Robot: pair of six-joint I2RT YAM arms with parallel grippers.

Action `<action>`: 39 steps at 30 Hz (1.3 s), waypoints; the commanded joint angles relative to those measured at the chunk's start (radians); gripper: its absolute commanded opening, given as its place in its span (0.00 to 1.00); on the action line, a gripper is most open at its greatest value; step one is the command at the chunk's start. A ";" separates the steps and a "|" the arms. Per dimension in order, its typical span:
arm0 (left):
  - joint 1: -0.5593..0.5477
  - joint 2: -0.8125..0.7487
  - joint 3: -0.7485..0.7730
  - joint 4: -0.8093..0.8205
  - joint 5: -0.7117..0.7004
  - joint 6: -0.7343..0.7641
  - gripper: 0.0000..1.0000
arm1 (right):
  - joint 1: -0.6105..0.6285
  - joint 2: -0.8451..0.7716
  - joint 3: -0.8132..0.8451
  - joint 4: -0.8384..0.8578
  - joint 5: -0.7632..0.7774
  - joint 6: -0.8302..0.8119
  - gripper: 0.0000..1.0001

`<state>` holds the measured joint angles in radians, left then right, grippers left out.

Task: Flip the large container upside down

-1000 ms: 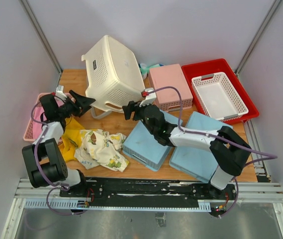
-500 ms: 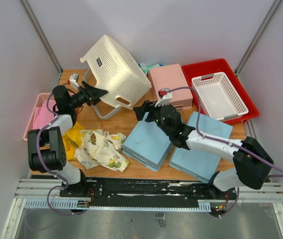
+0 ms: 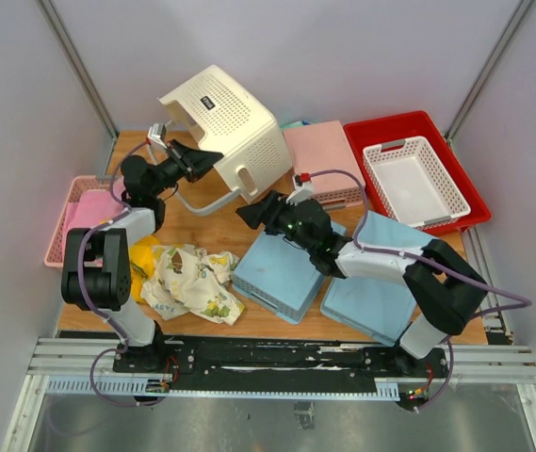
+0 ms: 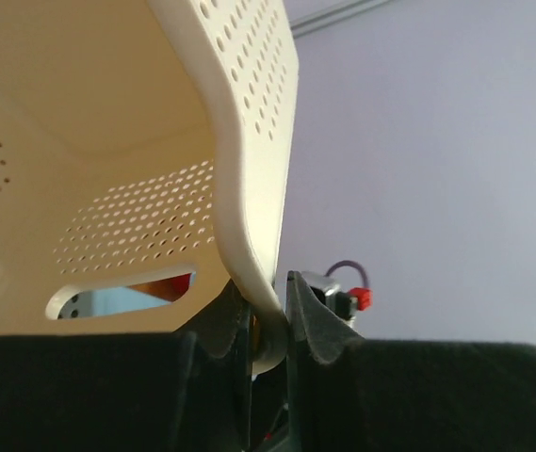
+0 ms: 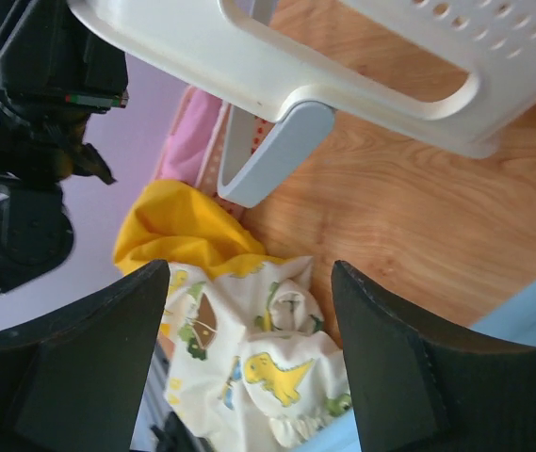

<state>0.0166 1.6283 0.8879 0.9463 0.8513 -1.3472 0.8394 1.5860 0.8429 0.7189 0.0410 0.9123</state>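
My left gripper (image 4: 268, 315) is clenched on the rim of the large container (image 3: 225, 118). Since half a second ago I have swung it higher and tipped it further, over the far-left corner of the desk (image 3: 220, 231). Its mouth faces down toward the near-left, and its long axis slants along the far edge. My right gripper (image 3: 251, 213) is spread wide near its lower rim, not touching.

The top external camera looks down from above and behind the robot, far enough back to take in the whole counter (image 3: 206, 228). The left wrist camera sits very close, looking past the left pincer (image 4: 266, 303) up along the large container (image 4: 107, 122) toward the wall (image 4: 437, 141). The right wrist camera looks down between the right pincer (image 5: 249, 282) fingers at the counter. It shares the container's handle slot and the dinosaur-print cloth (image 5: 268, 363) with the top view.
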 commanded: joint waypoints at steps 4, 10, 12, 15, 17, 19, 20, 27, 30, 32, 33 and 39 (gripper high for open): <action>-0.061 0.089 0.027 0.569 -0.081 -0.242 0.00 | 0.000 0.091 -0.017 0.346 -0.003 0.238 0.69; -0.064 0.072 0.022 0.670 -0.056 -0.265 0.00 | -0.005 0.122 0.032 0.232 0.034 0.170 0.70; -0.064 0.059 0.017 0.674 -0.045 -0.252 0.00 | -0.006 0.156 0.056 0.235 0.034 0.157 0.70; -0.065 0.044 0.004 0.683 -0.024 -0.238 0.00 | -0.008 0.202 0.093 0.283 0.055 0.091 0.70; -0.066 0.038 -0.007 0.717 -0.021 -0.245 0.00 | -0.014 0.231 0.136 0.267 0.049 0.044 0.70; -0.066 0.039 -0.012 0.732 -0.020 -0.250 0.00 | -0.019 0.259 0.186 0.221 0.039 0.028 0.70; -0.066 0.039 -0.012 0.735 -0.019 -0.251 0.00 | -0.019 0.272 0.203 0.211 0.045 0.030 0.70; -0.066 0.063 -0.004 0.776 -0.024 -0.285 0.00 | -0.006 0.295 0.307 -0.038 0.162 -0.053 0.54; -0.066 0.072 0.004 0.784 -0.024 -0.304 0.00 | 0.000 0.280 0.313 -0.151 0.285 -0.170 0.52; -0.065 0.075 0.008 0.784 -0.023 -0.312 0.00 | -0.003 0.274 0.305 -0.173 0.348 -0.225 0.52; -0.065 0.076 0.009 0.789 -0.024 -0.317 0.00 | -0.003 0.273 0.312 -0.197 0.379 -0.270 0.52; -0.063 0.074 0.006 0.811 -0.020 -0.348 0.00 | -0.012 0.291 0.370 -0.313 0.602 -0.432 0.52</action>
<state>-0.0383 1.7409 0.8600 1.4586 0.7887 -1.6272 0.8734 1.8626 1.1809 0.5385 0.3233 0.6643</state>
